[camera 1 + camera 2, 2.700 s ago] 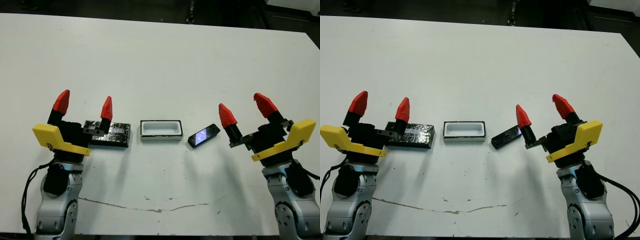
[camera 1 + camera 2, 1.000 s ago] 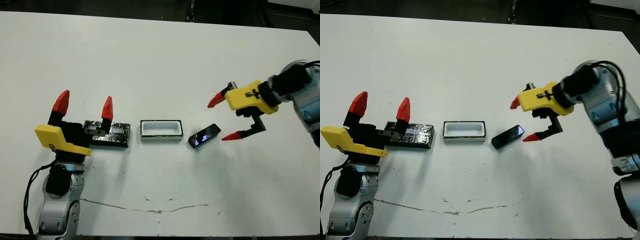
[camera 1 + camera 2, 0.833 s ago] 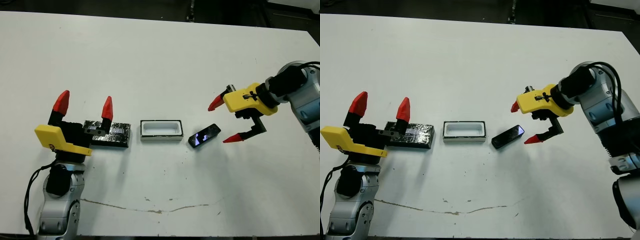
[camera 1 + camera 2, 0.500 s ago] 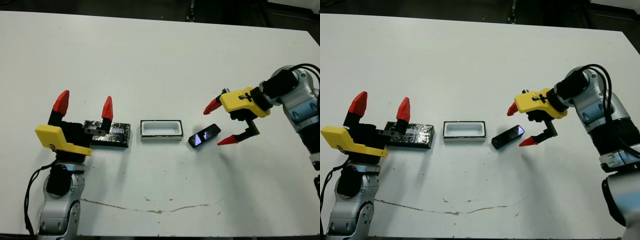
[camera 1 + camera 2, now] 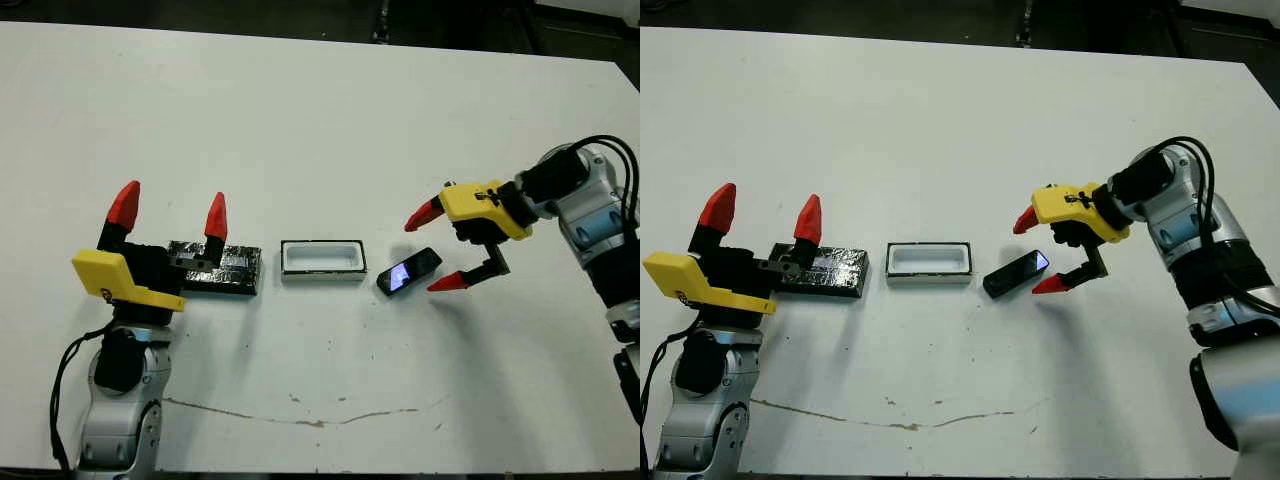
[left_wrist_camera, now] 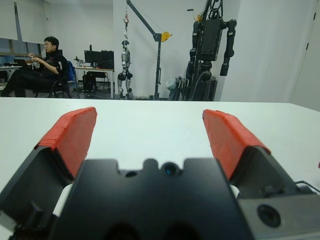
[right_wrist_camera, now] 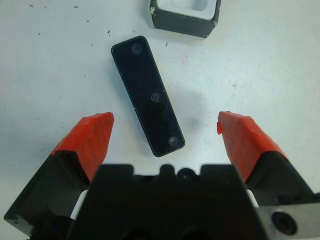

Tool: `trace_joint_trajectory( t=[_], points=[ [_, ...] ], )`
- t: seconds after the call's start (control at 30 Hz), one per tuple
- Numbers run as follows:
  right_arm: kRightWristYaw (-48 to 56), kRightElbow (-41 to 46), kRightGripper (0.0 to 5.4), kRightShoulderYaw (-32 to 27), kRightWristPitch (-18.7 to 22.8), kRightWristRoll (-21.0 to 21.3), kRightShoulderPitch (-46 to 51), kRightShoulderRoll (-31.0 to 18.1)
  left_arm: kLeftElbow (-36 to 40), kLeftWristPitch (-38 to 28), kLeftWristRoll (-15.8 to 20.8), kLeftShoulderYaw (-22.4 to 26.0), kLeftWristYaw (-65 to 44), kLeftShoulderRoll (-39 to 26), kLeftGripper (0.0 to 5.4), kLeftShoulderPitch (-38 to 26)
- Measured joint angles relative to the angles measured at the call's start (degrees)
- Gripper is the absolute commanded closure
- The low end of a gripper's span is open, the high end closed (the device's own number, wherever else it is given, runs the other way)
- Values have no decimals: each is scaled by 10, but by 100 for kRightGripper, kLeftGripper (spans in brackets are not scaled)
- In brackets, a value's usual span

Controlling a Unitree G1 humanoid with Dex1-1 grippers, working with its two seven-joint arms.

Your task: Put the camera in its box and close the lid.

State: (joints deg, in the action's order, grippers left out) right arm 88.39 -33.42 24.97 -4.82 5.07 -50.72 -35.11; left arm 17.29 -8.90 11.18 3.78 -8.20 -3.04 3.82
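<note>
The camera, a slim black bar with a bluish glossy face, lies aslant on the table just right of the box, a small white-walled tray that holds nothing. My right gripper is open and points left, its red fingertips on either side of the camera's right end, a little above it. In the right wrist view the camera lies between the spread fingers. The lid, black with silvery crinkles, lies left of the box. My left gripper stands open, upright, at the lid's left end.
The white table has a thin crack line near its front edge. Beyond the table in the left wrist view are a seated person, a stand and a dark robot rig.
My right gripper has come down and left, from beside the camera to straddling its right end. The left gripper, lid, box and camera have not moved.
</note>
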Motion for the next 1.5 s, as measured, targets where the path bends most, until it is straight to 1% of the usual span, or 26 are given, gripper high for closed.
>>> trace_joint_trajectory(
  t=[0.1, 0.2, 0.3, 0.37, 0.5, 0.6, 0.87, 1.0, 1.1, 1.27, 1.4, 1.5],
  points=[
    [-4, -5, 0, -1, 20, 0, 4, 2, 0, 0, 0, 0, 0, 0, 1, 0],
    [-5, -16, 0, -4, 23, -1, 11, 10, 0, 0, -3, 0, 0, 0, 1, 0],
    [-6, -22, 30, -10, 27, -2, 18, 17, 0, 0, -7, 0, 1, 0, 0, 0],
    [-14, -21, 57, -15, 37, -2, 20, 17, 0, 0, -7, 0, 1, 0, 0, 0],
    [-16, -7, 116, -20, 73, -3, 27, 17, 1, 0, -7, -1, 1, 0, 0, 0],
    [-21, -5, 162, -25, 82, -8, 32, 17, 1, 0, -7, 0, 1, 0, 0, 0],
    [-31, -5, 278, -34, 73, -14, 42, 18, 1, 0, -3, 0, 0, 0, 0, 0],
    [-31, 2, 335, -32, 52, -5, 42, 16, 1, 0, -3, 0, 0, 0, 0, 0],
    [-31, 14, 374, -27, 52, 5, 42, 11, 1, 0, -7, 0, 0, -1, 0, 0],
    [-26, 48, 374, -14, 79, 33, 40, -9, 2, 0, -11, 0, 1, -1, 0, 0],
    [-14, 66, 374, -12, 110, 47, 35, -26, 2, 0, -11, 0, 2, -1, 0, 0],
    [-5, 71, 374, -13, 118, 50, 24, -35, 2, 0, -10, 1, 2, -1, 0, 0]
  ],
)
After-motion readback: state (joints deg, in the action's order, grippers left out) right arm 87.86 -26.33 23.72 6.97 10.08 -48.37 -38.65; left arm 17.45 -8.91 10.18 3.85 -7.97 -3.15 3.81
